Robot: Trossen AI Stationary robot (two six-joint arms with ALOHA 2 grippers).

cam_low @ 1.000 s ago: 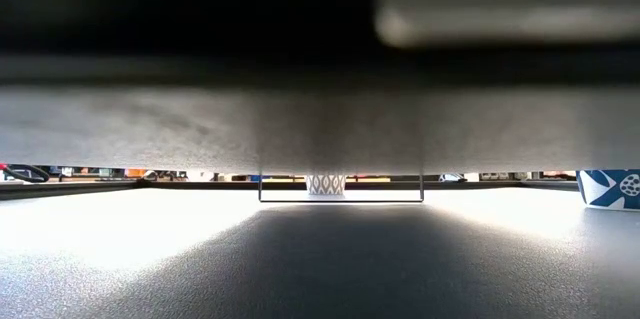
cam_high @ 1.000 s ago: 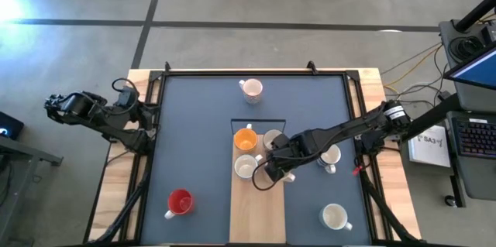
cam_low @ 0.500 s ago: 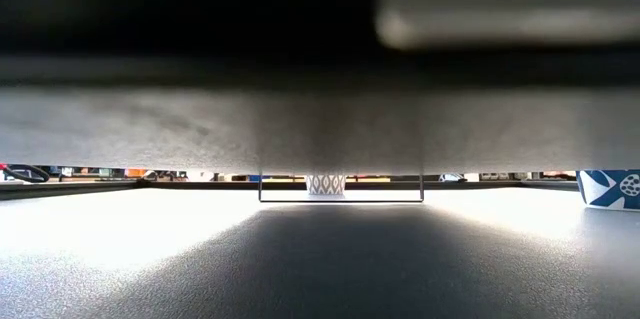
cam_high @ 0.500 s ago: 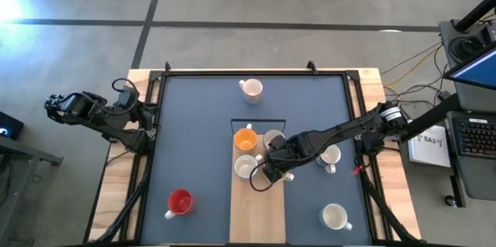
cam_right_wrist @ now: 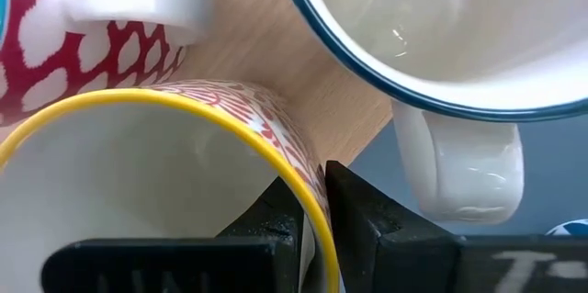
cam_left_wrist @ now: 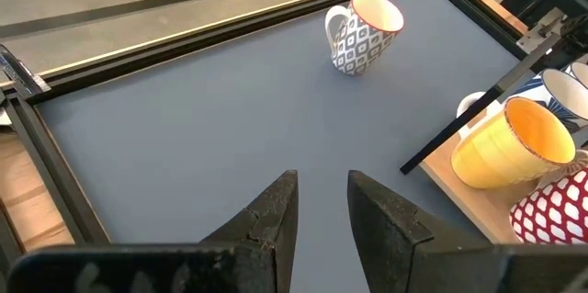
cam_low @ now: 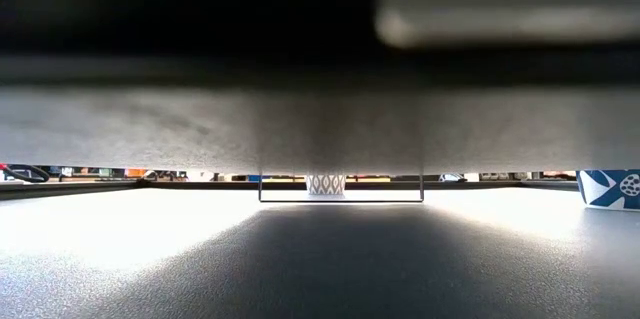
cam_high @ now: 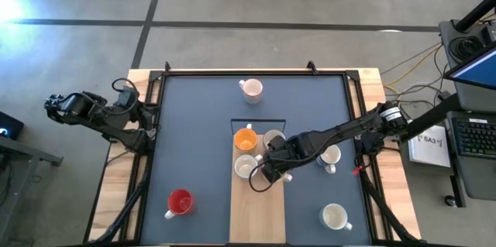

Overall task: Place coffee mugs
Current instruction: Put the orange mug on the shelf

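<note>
My right gripper (cam_high: 267,173) reaches over the wooden board (cam_high: 260,216) in the middle of the blue mat and is shut on a red-patterned mug with a yellow rim (cam_right_wrist: 138,174). The gripper hides this mug in the high view. Next to it on the board stand an orange mug (cam_high: 245,137), a blue-rimmed white mug (cam_right_wrist: 441,27) and a red-and-white mug (cam_right_wrist: 55,54). More mugs stand on the mat: a patterned one (cam_high: 250,88) far back, a red one (cam_high: 180,200) and two white ones (cam_high: 331,156) (cam_high: 335,216). My left gripper (cam_left_wrist: 322,206) waits open at the mat's left edge. My right gripper pinches the yellow-rimmed mug's wall at the rim (cam_right_wrist: 299,160), with one finger (cam_right_wrist: 280,215) inside the cup and the other (cam_right_wrist: 363,219) outside. The fingers come from above, pointing down. Whether the mug's base is on the board does not show.
The mugs on the board crowd closely around the held one, and the blue-rimmed mug's handle (cam_right_wrist: 459,164) is right beside my outer finger. The near half of the board is bare. A dark object blocks most of the low view.
My right arm has barely moved, its fingers staying shut on the mug. The other mugs have kept their places.
</note>
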